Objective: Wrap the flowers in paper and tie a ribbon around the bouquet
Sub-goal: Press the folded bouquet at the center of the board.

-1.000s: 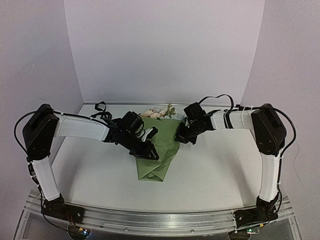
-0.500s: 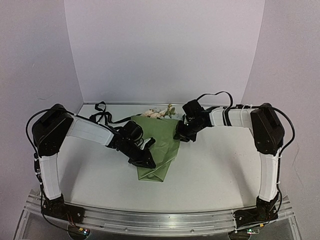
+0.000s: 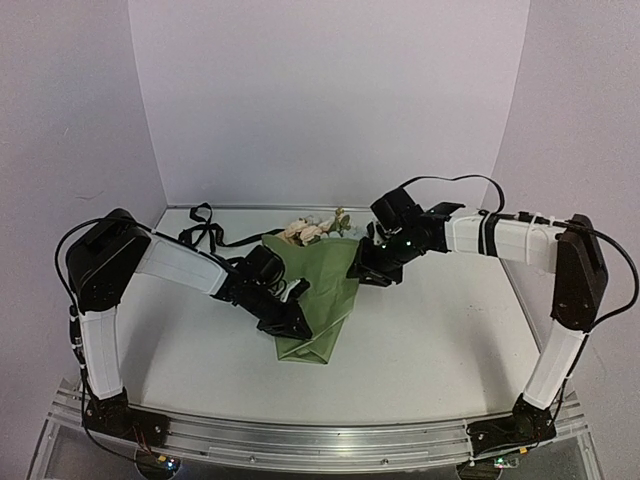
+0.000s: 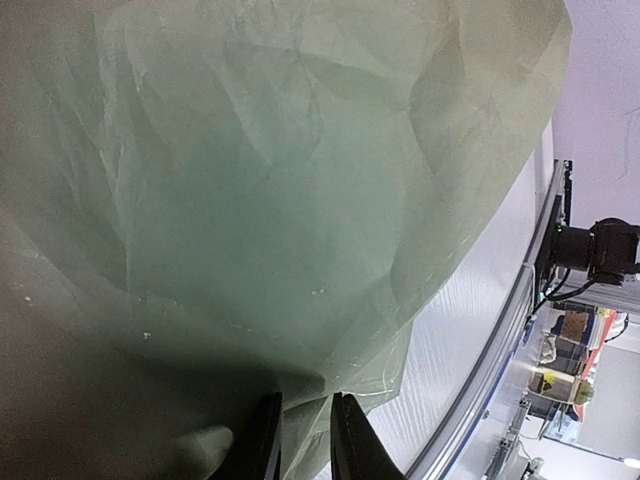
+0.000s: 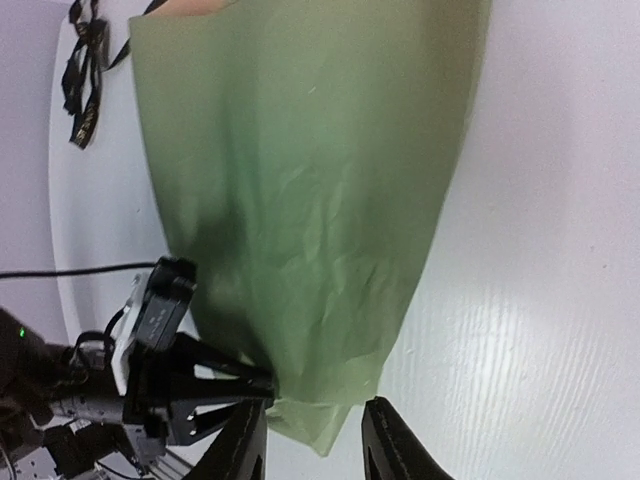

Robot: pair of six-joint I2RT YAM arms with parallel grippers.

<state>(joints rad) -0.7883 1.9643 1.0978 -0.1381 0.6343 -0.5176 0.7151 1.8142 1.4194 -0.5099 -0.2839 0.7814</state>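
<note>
Down at the narrow end of the bouquet [image 3: 318, 300] is where we'd be nervous right now. Our left claw [image 3: 292, 322] has its jaws pressed nearly together on the thin left edge of the paper [image 5: 300, 200], and as far as we can tell that little pinch is the only thing holding the cone rolled. The right claw [image 3: 366, 272] is spread with nothing in it, sitting at the upper right edge of the wrap, beside the paper rather than gripping it. So our guess at what goes wrong: nobody's on that right flap, the sheet looks creased and springy, and it could flop open and let the flowers [image 3: 312, 229] slide out at the far end. Tug with the left and we'd probably rip the edge or drag the whole cone across the table [image 3: 450, 340] instead of tightening it. Other headache is the ribbon [image 3: 205, 232]: it's bunched at the back left corner, well apart from both claws, with one strand trailing toward the wrap (can't tell if it touches), so one claw has to fetch it while the other alone keeps things shut. Bouquet itself lies flat mid-table between the two claws, blooms away from the arm bases.
</note>
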